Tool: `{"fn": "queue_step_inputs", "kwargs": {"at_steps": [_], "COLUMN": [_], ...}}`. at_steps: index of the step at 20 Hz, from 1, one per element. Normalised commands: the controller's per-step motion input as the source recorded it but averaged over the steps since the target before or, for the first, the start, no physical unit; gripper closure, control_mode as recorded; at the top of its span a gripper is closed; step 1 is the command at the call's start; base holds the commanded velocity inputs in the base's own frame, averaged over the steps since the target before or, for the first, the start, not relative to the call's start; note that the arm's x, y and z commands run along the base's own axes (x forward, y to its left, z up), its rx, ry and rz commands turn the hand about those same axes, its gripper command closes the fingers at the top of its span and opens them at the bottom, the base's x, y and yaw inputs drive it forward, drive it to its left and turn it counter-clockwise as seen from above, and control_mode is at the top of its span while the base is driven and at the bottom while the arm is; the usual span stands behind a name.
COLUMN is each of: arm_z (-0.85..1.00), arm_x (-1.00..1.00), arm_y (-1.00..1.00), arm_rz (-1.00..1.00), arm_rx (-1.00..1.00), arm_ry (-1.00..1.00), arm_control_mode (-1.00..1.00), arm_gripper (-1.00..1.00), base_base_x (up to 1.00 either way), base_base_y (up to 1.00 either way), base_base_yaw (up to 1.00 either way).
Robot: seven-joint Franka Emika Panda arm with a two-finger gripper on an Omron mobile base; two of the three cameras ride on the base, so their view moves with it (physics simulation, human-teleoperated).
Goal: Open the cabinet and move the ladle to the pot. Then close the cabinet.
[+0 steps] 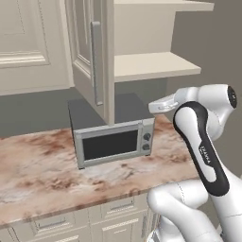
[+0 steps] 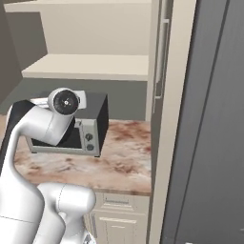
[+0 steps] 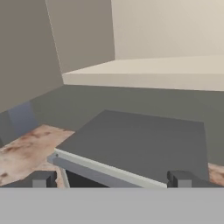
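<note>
Marbled counter [image 1: 38, 170] under the cabinet [image 1: 90, 56], door swung open.
Claw [image 3: 112, 179] spread apart, empty, above the microwave [image 1: 113, 142].

The left base view looks forward and down from behind the arm, which rises at 5 o'clock; the microwave [image 1: 113, 142] sits at centre on the marble counter [image 1: 38, 170], the open cabinet [image 1: 142, 66] at 12 o'clock. The right base view faces the same spot from the other side, arm at 8 o'clock, microwave [image 2: 81, 131] at 9 o'clock, shelves [image 2: 90, 66] at 11 o'clock. The hand view looks close over the microwave's top [image 3: 140, 140] towards a shelf [image 3: 153, 72] at 1 o'clock; all three share microwave, counter and shelf
</note>
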Motion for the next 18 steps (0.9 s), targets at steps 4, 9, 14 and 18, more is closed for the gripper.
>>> {"fn": "queue_step_inputs", "kwargs": {"at_steps": [4,9,14,18], "arm_z": [0.00,0.00,0.00,0.00], "arm_x": [0.00,0.00,0.00,-0.15], "arm_y": [0.00,0.00,0.00,0.00], "arm_rz": [0.00,0.00,-0.02,-0.11], "arm_rx": [0.00,0.00,0.00,0.02], "arm_ry": [0.00,0.00,-0.02,-0.03], "arm_control_mode": [1.00,1.00,-1.00,-1.00], "arm_gripper": [-1.00,-1.00,-1.00,-1.00], "base_base_x": [0.13,0.11,0.01,0.00], "base_base_y": [0.00,0.00,0.00,0.00], "base_base_yaw": [-0.06,-0.05,-0.01,0.00]}}
